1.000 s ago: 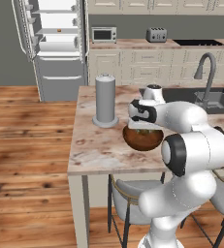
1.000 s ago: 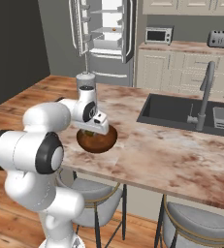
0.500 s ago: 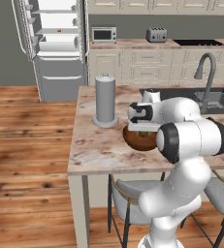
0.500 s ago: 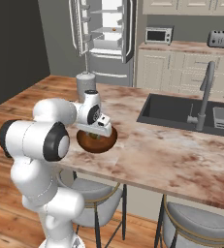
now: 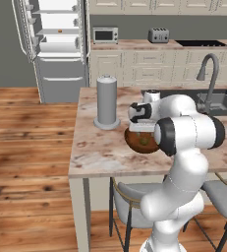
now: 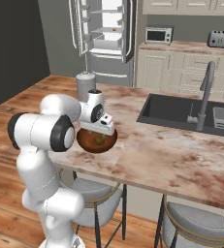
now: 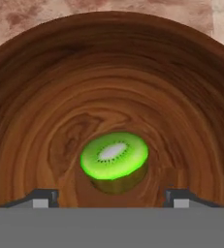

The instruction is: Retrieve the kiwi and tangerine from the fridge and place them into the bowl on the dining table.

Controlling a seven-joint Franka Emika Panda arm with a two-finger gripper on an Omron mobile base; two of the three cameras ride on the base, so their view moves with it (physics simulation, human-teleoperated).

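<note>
The arm folds low over the dining table (image 5: 100, 147), its gripper (image 7: 111, 196) pointing down into the bowl (image 7: 45, 97). Jaws stand released, apart from the kiwi (image 7: 114, 160) lying cut-face up on the bowl's floor.

A wooden plank floor (image 5: 26, 128) lies under grey stools (image 6: 91, 191), and cream cabinets (image 5: 144, 69) with a microwave (image 5: 105, 35) and a toaster (image 5: 158, 35) stand against a dark grey wall (image 6: 16, 43).
</note>
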